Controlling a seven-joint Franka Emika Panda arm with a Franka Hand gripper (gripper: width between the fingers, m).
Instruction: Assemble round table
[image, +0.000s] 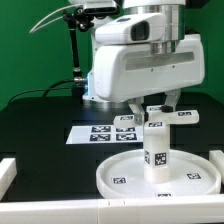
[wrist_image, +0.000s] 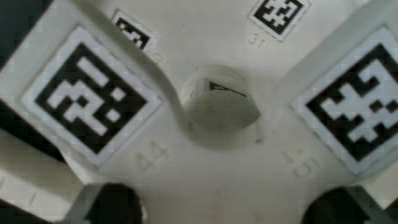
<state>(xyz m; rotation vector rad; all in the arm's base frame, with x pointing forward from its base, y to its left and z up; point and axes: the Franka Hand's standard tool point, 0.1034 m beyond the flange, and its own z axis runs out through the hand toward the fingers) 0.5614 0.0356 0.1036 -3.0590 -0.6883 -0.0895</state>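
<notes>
The large rimmed round disc (image: 125, 178) lies flat at the front of the table. The short thick cylinder leg (image: 156, 150) stands upright on its middle. The cross-shaped foot piece (image: 182, 114) sits on top of the leg, level, its tagged arms sticking out to both sides. My gripper (image: 152, 106) comes straight down onto it. In the wrist view the foot piece (wrist_image: 214, 120) fills the picture, with its big tags and the leg showing between two arms. The foot piece's white middle lies between my two dark fingertips (wrist_image: 116, 205), and my gripper (wrist_image: 240, 202) is shut on it.
The marker board (image: 100, 134) lies flat behind the disc on the black table. White border rails run along the front (image: 50, 212), the exterior view's left (image: 8, 172) and right (image: 216, 160). A black stand with cables (image: 72, 60) rises at the back.
</notes>
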